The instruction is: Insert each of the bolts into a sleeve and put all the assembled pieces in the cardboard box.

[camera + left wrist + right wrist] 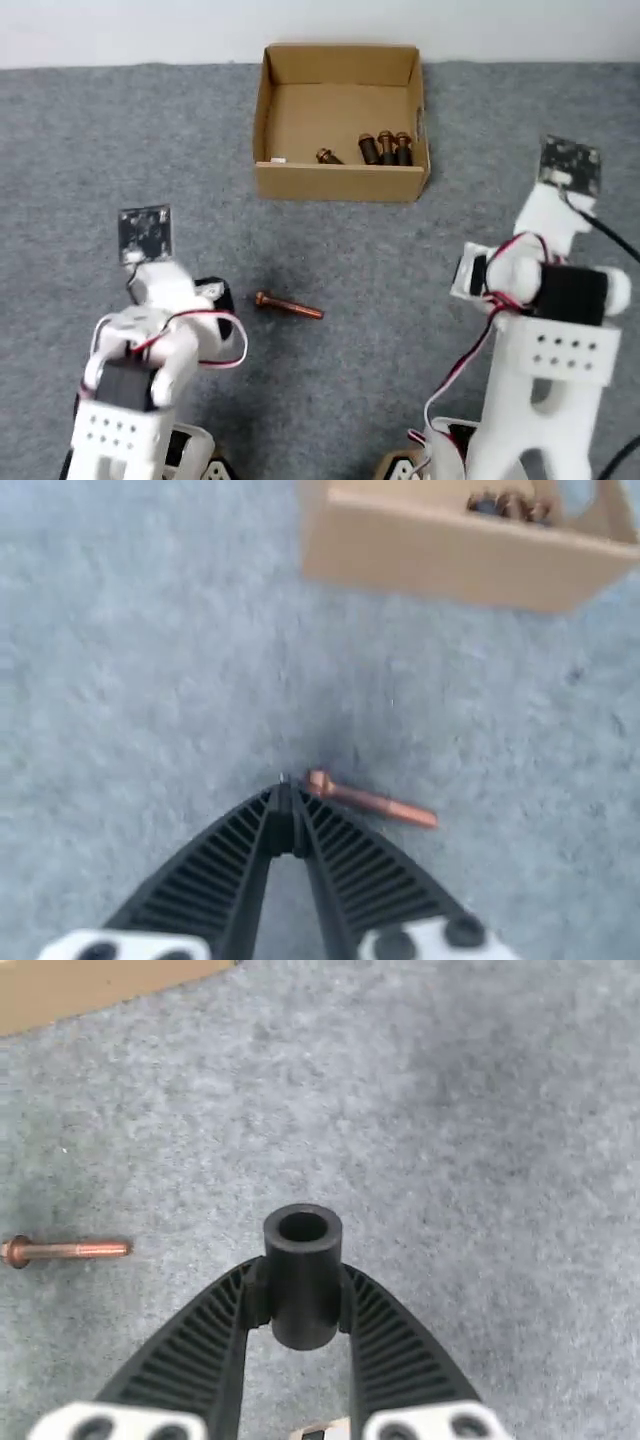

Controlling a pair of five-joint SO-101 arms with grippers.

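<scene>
From where I stood, the left arm (150, 340) was folded low at the near left of the grey carpet (120, 140), its wrist tipped down toward the floor. The left pincer (287, 798) was clenched. Its two black fingers (235, 855) met at the tips with nothing between them.

The bolt (372, 802) lay flat on the carpet just beside those tips. Its head was nearest them and so close I could not tell whether it touched. The shank ran away from the pincer toward the right arm's side. Seen from above, the bolt (288, 305) lay between the two arms, nearer the left one and well short of the box (340, 183).

The right arm (545, 320) stood taller at the near right, bent over at the elbow with its wrist aimed down. The right pincer (300, 1290) was grasping a black sleeve (302, 1250), squeezed between both fingers, with the open bore facing up and out past the tips. From that side the bolt (65, 1251) lay well apart from the sleeve.

The box sat at the far middle of the carpet. Several assembled pieces (385, 148) lay along its near wall, toward the right corner.
</scene>
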